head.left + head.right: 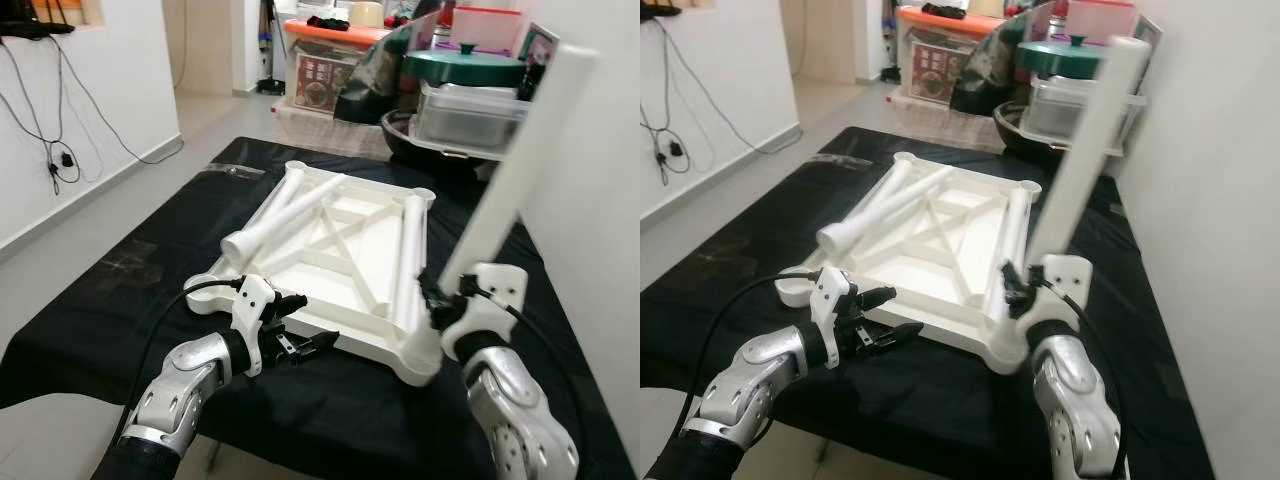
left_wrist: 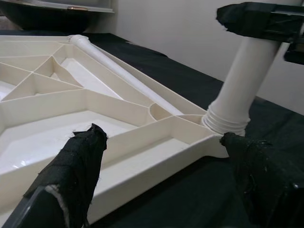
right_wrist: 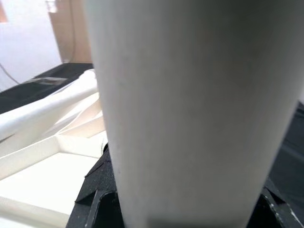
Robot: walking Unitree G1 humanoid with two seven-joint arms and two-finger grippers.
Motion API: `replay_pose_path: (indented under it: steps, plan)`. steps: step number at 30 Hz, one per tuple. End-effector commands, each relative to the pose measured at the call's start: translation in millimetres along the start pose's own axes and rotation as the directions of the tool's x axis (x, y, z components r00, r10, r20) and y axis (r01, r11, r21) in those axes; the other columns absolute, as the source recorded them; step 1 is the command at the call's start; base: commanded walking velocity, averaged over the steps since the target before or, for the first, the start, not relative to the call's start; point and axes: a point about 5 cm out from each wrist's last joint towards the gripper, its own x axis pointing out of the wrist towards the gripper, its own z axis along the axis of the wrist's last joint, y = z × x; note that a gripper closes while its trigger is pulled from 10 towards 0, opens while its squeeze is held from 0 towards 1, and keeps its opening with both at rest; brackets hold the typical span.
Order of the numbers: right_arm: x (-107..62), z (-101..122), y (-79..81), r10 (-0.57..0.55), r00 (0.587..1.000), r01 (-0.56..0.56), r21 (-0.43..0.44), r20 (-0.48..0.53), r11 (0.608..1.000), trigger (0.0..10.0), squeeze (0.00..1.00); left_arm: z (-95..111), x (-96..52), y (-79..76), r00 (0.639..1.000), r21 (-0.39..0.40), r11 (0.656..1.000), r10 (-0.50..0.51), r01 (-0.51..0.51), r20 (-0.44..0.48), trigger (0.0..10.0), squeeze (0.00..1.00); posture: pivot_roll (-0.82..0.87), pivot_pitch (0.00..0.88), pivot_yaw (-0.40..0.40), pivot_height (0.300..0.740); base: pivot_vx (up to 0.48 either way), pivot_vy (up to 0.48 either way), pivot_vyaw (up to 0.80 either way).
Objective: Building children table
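- Tabletop (image 1: 330,250): the white moulded top lay upside down on the black cloth (image 1: 120,300), ribbed underside up, so its corner sockets were open to receive legs. I use it as the landmark below.
- Upright leg (image 1: 520,160): a white tube stood tilted over the tabletop's near right corner, its threaded end entering the corner socket (image 2: 216,126) (the threads are plain in the left wrist view). I judged it part-seated, not yet driven home.
- Right gripper (image 1: 440,300): I had it closed around the lower part of the upright leg, just above that near right corner, to steady and turn the tube into the socket.
- Left gripper (image 1: 300,345): its fingers (image 2: 78,166) stood wide apart, holding nothing, at the tabletop's near edge; I kept it there to brace the top against shifting.
- Loose legs (image 1: 285,215): two crossed tubes lay inside the tabletop toward its left side, and a third (image 1: 408,255) lay along its right rail, parked within reach for the remaining corners.
- Storage boxes (image 1: 470,110): stacked beyond the tabletop's far right corner, apart from the work.
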Motion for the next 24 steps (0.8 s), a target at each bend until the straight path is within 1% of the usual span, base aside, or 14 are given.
replay_pose_path:
  steps: [1,3,4,6,7,8,9,13,15,19,20,22,23,24]
  plan:
    - [-7.0,-15,10.1,0.083,0.993,-0.080,0.036,-0.080,0.996,10.0,0.00,-4,2.1,-2.1,1.000,-0.001,1.000,-0.014,0.014,-0.021,10.0,0.00,0.11,0.000,-0.093,0.740,0.000,0.000,0.00]
    - [-8.1,-12,15.8,0.135,0.990,-0.132,0.063,-0.048,0.989,10.0,0.00,-4,2.5,-2.6,1.000,-0.001,1.000,-0.015,0.015,-0.022,10.0,0.00,0.11,0.000,-0.093,0.740,0.000,0.000,0.00]
    - [-7.0,-5,18.4,0.195,0.981,-0.194,0.077,-0.004,0.978,10.0,1.00,-3,3.0,-2.7,1.000,-0.003,1.000,-0.016,0.016,-0.019,10.0,0.00,0.12,0.000,-0.092,0.740,0.000,0.000,0.00]
    - [-3.5,5,21.9,0.285,0.958,-0.287,0.079,0.040,0.955,10.0,1.00,-2,3.5,-2.5,1.000,-0.004,1.000,-0.016,0.016,-0.015,10.0,0.00,0.12,0.000,-0.092,0.740,0.000,0.000,0.00]
    - [-1.7,9,23.9,0.342,0.938,-0.345,0.074,0.053,0.936,10.0,0.15,-2,3.6,-2.2,1.000,-0.003,1.000,-0.017,0.017,-0.015,10.0,0.00,0.11,0.000,-0.094,0.740,0.000,0.000,0.00]
    - [-1.7,9,23.9,0.342,0.938,-0.345,0.074,0.053,0.936,10.0,0.15,-2,3.6,-2.2,1.000,-0.003,1.000,-0.017,0.017,-0.015,10.0,0.00,0.11,0.000,-0.094,0.740,0.000,0.000,0.00]
    - [-1.1,13,25.2,0.395,0.917,-0.399,0.076,0.062,0.914,10.0,0.00,-2,3.5,-1.8,1.000,-0.001,1.000,-0.017,0.017,-0.017,10.0,0.00,0.11,0.000,-0.094,0.740,0.000,0.000,0.00]
    - [-23.5,26,35.7,0.736,0.670,-0.742,0.082,0.091,0.665,10.0,0.00,-2,3.3,-0.2,1.000,0.000,1.000,-0.010,0.010,-0.012,10.0,0.00,0.12,0.000,-0.104,0.740,0.000,0.000,0.00]
    - [-27.1,25,36.4,0.764,0.640,-0.768,0.093,0.080,0.634,10.0,0.00,-2,3.5,-0.4,1.000,0.000,1.000,-0.009,0.009,-0.011,10.0,0.00,0.12,0.000,-0.104,0.740,0.000,0.000,0.00]
    - [-39.4,8,45.2,0.866,0.499,-0.864,0.067,-0.016,0.499,10.0,0.00,-4,2.5,-2.6,1.000,-0.002,1.000,-0.008,0.008,-0.012,10.0,0.00,0.13,0.000,-0.111,0.740,0.000,0.000,0.00]
    - [-38.2,0,47.6,0.866,0.498,-0.863,0.070,-0.039,0.500,4.5,0.00,-4,2.0,-2.1,1.000,-0.003,1.000,-0.003,0.003,-0.012,10.0,0.00,0.13,0.000,-0.111,0.740,0.000,0.000,0.00]
    - [-37.2,-5,49.1,0.865,0.499,-0.862,0.072,-0.054,0.502,4.5,0.00,-4,1.6,-1.8,1.000,-0.004,1.000,0.000,0.000,-0.012,10.0,0.00,0.13,0.000,-0.111,0.740,0.000,0.000,0.00]
    - [-30.0,-13,47.1,0.826,0.557,-0.822,0.079,-0.085,0.563,0.0,0.00,-4,0.9,-1.9,1.000,-0.004,1.000,0.001,-0.001,-0.013,10.0,0.00,0.14,0.000,-0.118,0.740,0.000,0.000,0.00]
    - [-24.9,-17,44.5,0.798,0.593,-0.795,0.082,-0.105,0.602,0.0,0.00,-4,0.5,-2.2,1.000,-0.004,1.000,0.001,-0.001,-0.014,10.0,0.00,0.14,0.000,-0.118,0.740,0.000,0.000,0.00]
